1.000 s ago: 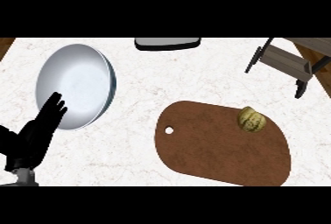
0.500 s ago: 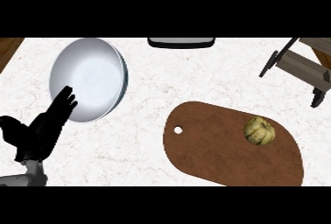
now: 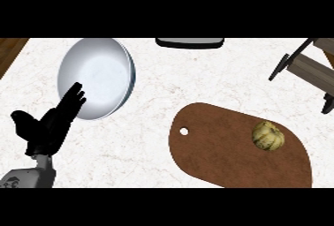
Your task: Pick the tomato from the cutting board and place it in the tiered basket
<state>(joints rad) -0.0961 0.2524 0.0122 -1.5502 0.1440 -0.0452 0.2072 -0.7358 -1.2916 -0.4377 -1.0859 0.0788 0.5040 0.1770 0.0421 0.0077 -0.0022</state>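
We list the counter first: a white, faintly veined top that fills most of the head view, with a strip of wood-brown floor or edge at the upper left corner.

Item: cutting board, brown, rounded, with a small hanging hole near its left end. We find it in the lower right part of the view, lying flat on the counter.

Item: tomato, pale yellow-green and ribbed. We see it resting on the right-hand part of the cutting board, nothing touching it.

Item: tiered basket, of which we see only part at the upper right edge: dark legs and a grey-brown wooden shelf. It stands apart from the board, beyond the board's upper right side.

Item: bowl, large, pale silver-white, at the upper left of the counter.

Item: a light grey, flat object with a dark rim, cut off by the top edge; we cannot tell what it is.

Item: left hand, black, on a grey forearm at the lower left. We note its fingers straight and together, pointing up, thumb spread to the left, holding nothing; the fingertips overlap the bowl's lower left rim. It is well apart from the tomato.

We see no right hand.
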